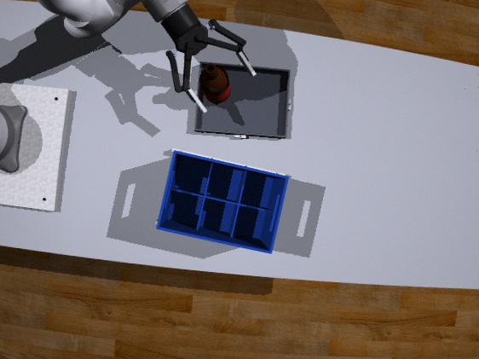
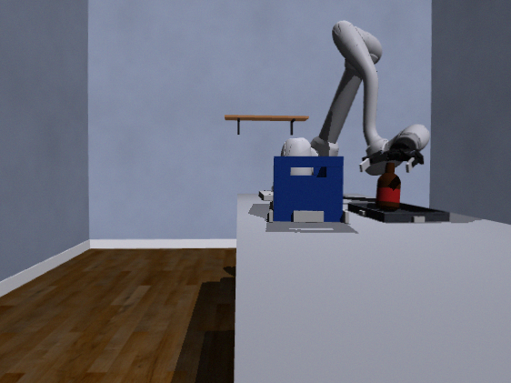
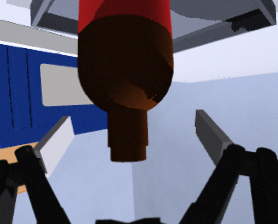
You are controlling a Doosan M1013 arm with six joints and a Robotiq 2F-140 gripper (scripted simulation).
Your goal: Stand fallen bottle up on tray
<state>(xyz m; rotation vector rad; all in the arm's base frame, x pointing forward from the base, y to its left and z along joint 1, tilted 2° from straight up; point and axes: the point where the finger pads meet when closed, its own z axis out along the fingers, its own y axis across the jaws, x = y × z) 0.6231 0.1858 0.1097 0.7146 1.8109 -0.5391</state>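
A brown bottle with a red label (image 1: 215,83) (image 2: 388,192) (image 3: 125,75) stands upright near the back left corner of the dark tray (image 1: 260,112) (image 2: 427,215) (image 3: 220,27). My gripper (image 1: 226,88) (image 2: 386,166) (image 3: 133,123) is open wide. Its fingers stand on either side of the bottle's neck, at the height of the bottle's top, and do not touch it. The blue crate (image 1: 167,188) (image 2: 309,187) (image 3: 20,90) with its several compartments stands in front of the tray, apart from it.
The arm's white base plate (image 1: 38,146) lies at the table's left end. The arm reaches over the table's back left part. A wooden shelf (image 2: 265,117) hangs on the far wall. The table's edges run along the front and back.
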